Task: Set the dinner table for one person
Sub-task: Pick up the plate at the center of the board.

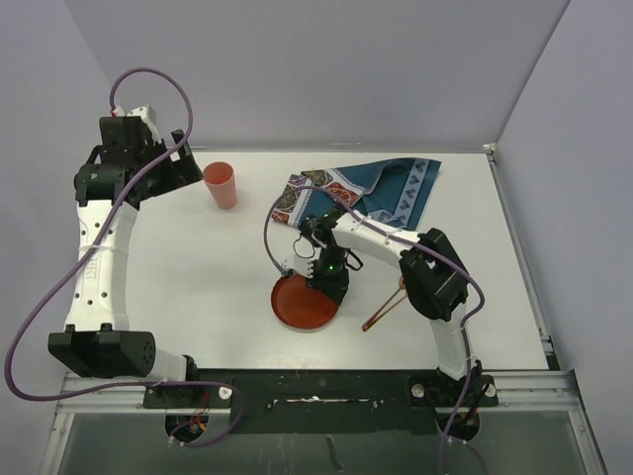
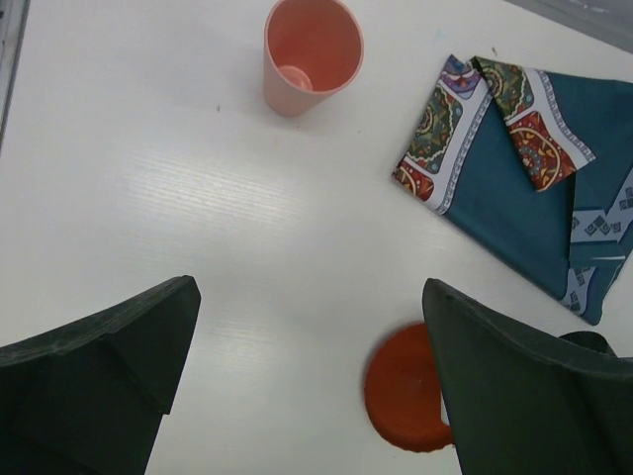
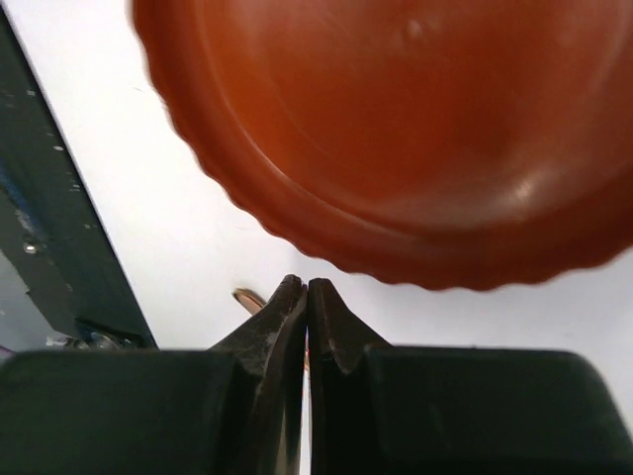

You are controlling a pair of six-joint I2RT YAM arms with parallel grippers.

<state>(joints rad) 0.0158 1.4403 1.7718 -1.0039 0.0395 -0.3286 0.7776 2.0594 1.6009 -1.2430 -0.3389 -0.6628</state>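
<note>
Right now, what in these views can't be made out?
- Top view: the thin copper utensil is too small to identify; the right arm overlaps its upper end.
- Right wrist view: the orange plate is cut off by the top and right edges; a copper sliver beside the shut right gripper is blurred.
- Left wrist view: the placemat runs off the right edge.
</note>
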